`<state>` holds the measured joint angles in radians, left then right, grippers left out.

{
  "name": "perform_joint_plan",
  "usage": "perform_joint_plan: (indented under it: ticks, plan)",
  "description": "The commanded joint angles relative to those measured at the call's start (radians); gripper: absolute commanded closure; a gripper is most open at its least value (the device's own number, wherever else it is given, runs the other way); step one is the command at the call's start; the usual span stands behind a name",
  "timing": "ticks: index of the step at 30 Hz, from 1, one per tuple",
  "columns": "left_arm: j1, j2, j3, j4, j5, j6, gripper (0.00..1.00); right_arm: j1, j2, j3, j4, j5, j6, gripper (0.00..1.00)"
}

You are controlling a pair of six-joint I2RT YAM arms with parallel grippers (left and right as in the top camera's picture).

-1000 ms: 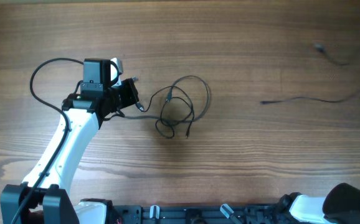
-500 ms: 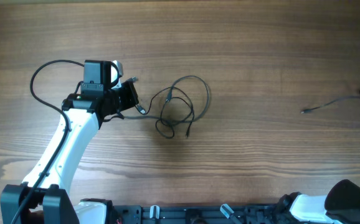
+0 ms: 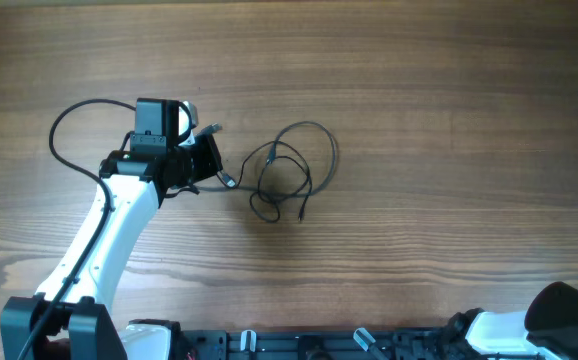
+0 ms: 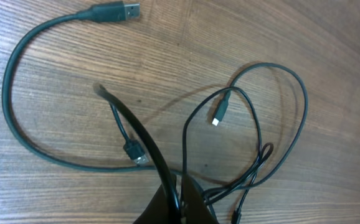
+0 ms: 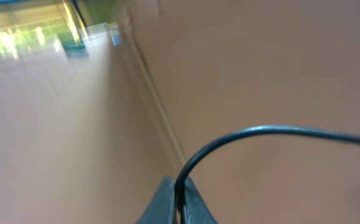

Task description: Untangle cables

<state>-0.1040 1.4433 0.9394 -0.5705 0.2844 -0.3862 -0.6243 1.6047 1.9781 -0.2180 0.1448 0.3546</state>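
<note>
Wood-grain tabletop [image 3: 439, 90] fills the overhead view. Left of centre, the left pincer [image 3: 219, 166] sits at the edge of a tangle [image 3: 291, 172] of thin cables whose loops cross one another. That knot is not yet undone. Only part of the right arm [image 3: 569, 312] shows, in the lower right corner, and its pincer is out of frame.

From the left wrist, the left pincer [image 4: 181, 199] at bottom centre is pressed together on a thin cord [image 4: 137, 132] that runs up toward the upper left. A thicker USB cable [image 4: 18, 74] curves round the left side, its plug at the top. Thin loops [image 4: 286, 112] overlap at right, with a small plug [image 4: 220, 116] inside them.

From the right wrist, everything is blurred. The right pincer [image 5: 177, 202] at the bottom edge pinches a lone cord [image 5: 261, 130] that arcs to the right, with no tabletop in sight. I judge that one cord is separated and the main tangle remains to be done.
</note>
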Motion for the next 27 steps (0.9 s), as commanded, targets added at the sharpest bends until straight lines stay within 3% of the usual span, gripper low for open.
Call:
perform_joint_plan:
  ticks: [1,3,5,9,12,13,14,15,16,20,22,24,27]
  plan:
    - [-0.004,-0.007,-0.003,0.001,-0.005,0.015,0.96,0.005,0.049,0.007,-0.242,-0.309,-0.040,0.96]
    - [-0.004,-0.007,-0.003,0.000,-0.005,0.015,0.96,0.010,0.097,0.005,-0.500,-0.483,-0.041,0.96]
    - [-0.004,-0.007,-0.003,-0.002,-0.004,0.015,0.96,0.011,0.158,0.003,-0.676,-0.486,-0.040,0.96]
    - [-0.004,-0.007,-0.003,-0.010,-0.004,0.015,0.96,0.011,0.306,-0.009,-0.927,-0.480,-0.047,0.96]
    - [-0.004,-0.007,-0.003,-0.011,0.018,0.015,0.96,0.001,0.385,-0.030,-1.014,-0.400,-0.048,0.96]
    - [-0.004,-0.007,-0.003,-0.011,0.018,0.015,0.96,0.001,0.404,-0.030,-1.050,-0.352,-0.048,0.85]
    - [-0.004,-0.007,-0.003,-0.010,0.018,0.015,0.96,0.001,0.412,-0.030,-1.047,-0.348,-0.047,0.34]
    - [-0.004,-0.007,-0.003,-0.010,0.018,0.015,0.96,0.001,0.411,-0.030,-1.039,-0.348,-0.048,0.13]
    - [-0.004,-0.007,-0.003,-0.010,0.018,0.015,0.96,0.001,0.408,-0.021,-1.038,-0.349,-0.048,0.00]
    - [-0.004,-0.007,-0.003,-0.010,0.018,0.015,0.96,0.001,0.346,0.031,-1.041,-0.628,-0.181,0.00]
    - [-0.004,-0.007,-0.003,-0.010,0.018,0.015,0.96,0.001,0.272,0.051,-1.112,-0.677,-0.193,0.00]
    - [-0.004,-0.007,-0.003,-0.011,0.018,0.015,0.96,-0.002,0.197,0.078,-1.192,-0.577,-0.110,0.00]
    - [-0.004,-0.007,-0.003,-0.011,0.018,0.015,0.96,-0.002,0.125,0.122,-1.340,-0.322,-0.106,0.00]
